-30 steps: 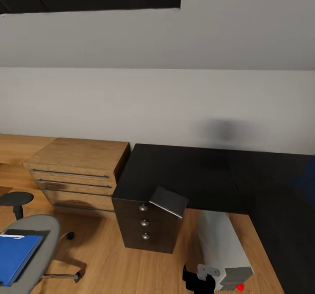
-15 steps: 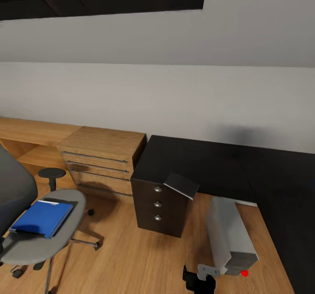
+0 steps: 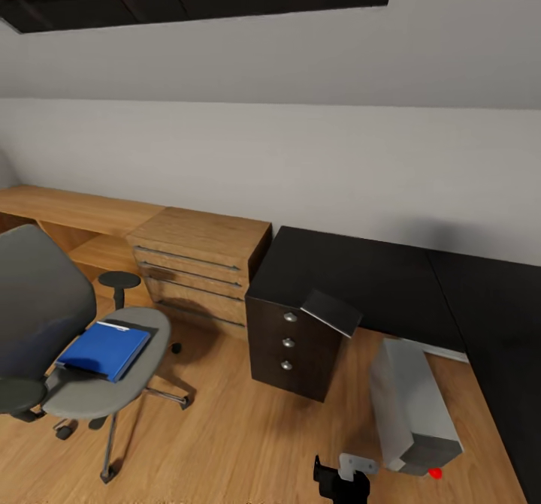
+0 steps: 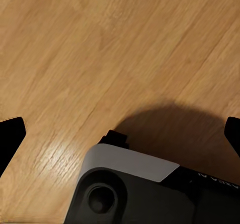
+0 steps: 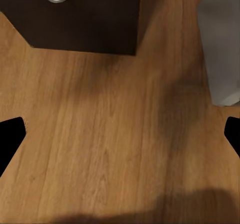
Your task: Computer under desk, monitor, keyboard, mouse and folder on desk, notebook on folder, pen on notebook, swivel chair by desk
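Worktop (image 3: 353, 279) stood black with a dark, flat thing over its front edge, computer (image 3: 412, 406) on the floor beside it, swivel chair (image 3: 71, 339) well apart carrying the folder (image 3: 105, 348); fetching it looked next, both grippers' jaws spread wide and empty above the floor.

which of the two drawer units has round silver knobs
The dark drawer block under the glossy black desk; the light-wood dresser beside it has long bar handles instead.

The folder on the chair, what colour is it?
Bright blue; the folder shows best in the head view.
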